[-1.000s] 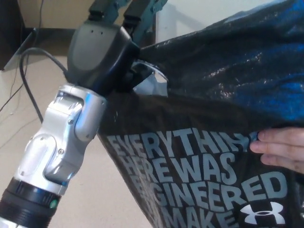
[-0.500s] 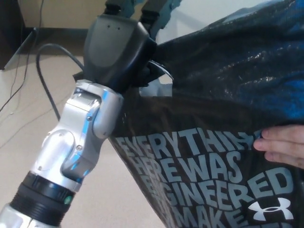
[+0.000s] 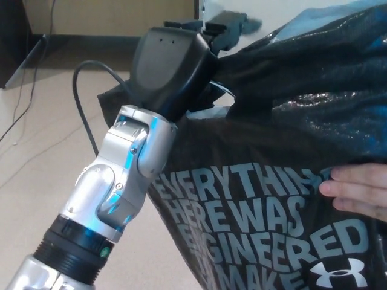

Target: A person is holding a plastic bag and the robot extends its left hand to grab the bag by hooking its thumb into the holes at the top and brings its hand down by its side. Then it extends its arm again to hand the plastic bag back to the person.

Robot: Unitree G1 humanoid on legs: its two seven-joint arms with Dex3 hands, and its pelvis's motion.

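The left hand (image 3: 172, 66) is hooked into the top of the plastic bag (image 3: 284, 181), fingers closed on it, while a person's hand (image 3: 357, 190) steadies its side; next, a release to either party.

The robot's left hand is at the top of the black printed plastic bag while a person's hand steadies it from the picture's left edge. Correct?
Not quite. In the head view the person's hand comes in from the picture's right edge, not the left. The robot's left hand is at the top of the black printed plastic bag.

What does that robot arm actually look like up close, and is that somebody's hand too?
The left hand is a matte black, rounded block. Behind it the left forearm is shiny silver metal in jointed segments, ending in a black ribbed ring with a small green light. A black cable loops beside it. The person's hand shows only bare fingers, no sleeve.
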